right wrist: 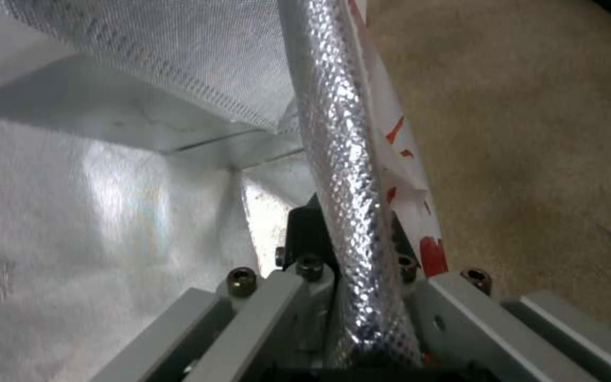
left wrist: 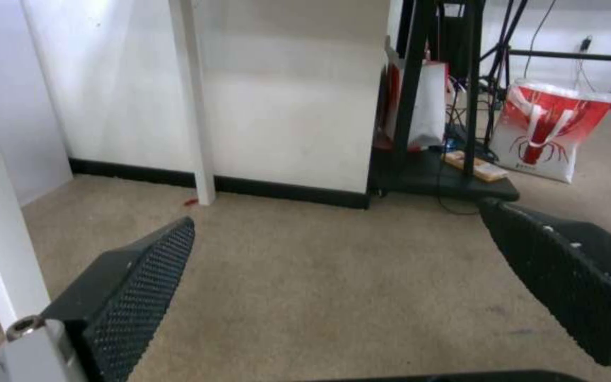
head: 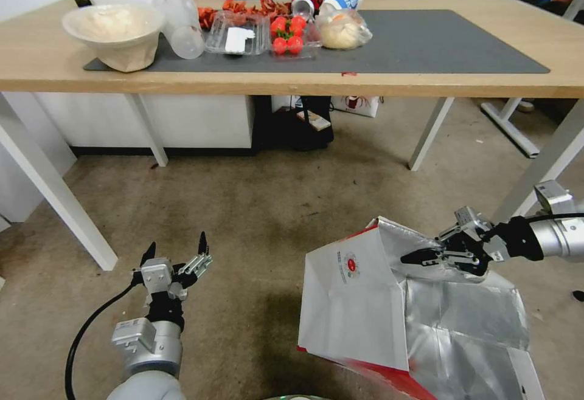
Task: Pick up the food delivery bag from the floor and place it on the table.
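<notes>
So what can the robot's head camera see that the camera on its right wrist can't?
The head view takes in the table with its dark grey mat, tomatoes and bowl, plus the open left gripper low over the floor. The right wrist view gets a close look at the bag's silver foil lining and the folded rim running between the right gripper's fingers. Both show the food delivery bag, the right gripper pinching its top edge, and the brown floor.
</notes>
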{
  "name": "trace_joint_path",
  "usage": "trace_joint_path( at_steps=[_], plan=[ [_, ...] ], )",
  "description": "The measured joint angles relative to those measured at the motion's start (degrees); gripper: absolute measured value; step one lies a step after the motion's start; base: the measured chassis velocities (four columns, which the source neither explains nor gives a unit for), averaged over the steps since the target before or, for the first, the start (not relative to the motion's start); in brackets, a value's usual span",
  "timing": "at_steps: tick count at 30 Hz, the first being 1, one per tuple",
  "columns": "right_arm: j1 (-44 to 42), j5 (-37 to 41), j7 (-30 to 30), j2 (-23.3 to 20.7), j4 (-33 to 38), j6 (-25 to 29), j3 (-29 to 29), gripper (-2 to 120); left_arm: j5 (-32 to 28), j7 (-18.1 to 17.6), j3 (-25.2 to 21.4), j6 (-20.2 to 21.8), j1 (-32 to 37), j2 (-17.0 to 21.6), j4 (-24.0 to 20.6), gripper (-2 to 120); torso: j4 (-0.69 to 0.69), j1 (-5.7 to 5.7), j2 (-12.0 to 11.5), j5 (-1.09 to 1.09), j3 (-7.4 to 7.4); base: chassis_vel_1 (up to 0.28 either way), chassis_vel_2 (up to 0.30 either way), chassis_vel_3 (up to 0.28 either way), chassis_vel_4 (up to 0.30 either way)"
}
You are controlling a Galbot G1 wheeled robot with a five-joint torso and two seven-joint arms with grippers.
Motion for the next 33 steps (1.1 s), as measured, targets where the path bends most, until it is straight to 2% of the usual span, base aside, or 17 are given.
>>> trace_joint_path(
  at_steps=[15, 33],
  plan=[
    [-1.39, -0.34, 0.44, 1.09, 2.08, 0.13, 0.46, 0, -2.87, -0.34, 0.01, 0.14, -0.15, 0.55, -0.96, 100, -0.01, 0.19, 0.84, 0.0, 0.56, 0.0, 0.0, 0.0, 0.0],
    [-1.73, -0.51, 0.47, 1.54, 2.74, 0.17, 0.39, 0, -2.48, 0.01, -0.37, 0.09, 0.37, 0.47, -1.65, 100, 0.0, 0.5, 5.2, 0.0, 4.59, 0.0, 0.0, 0.0, 0.0]
  ],
)
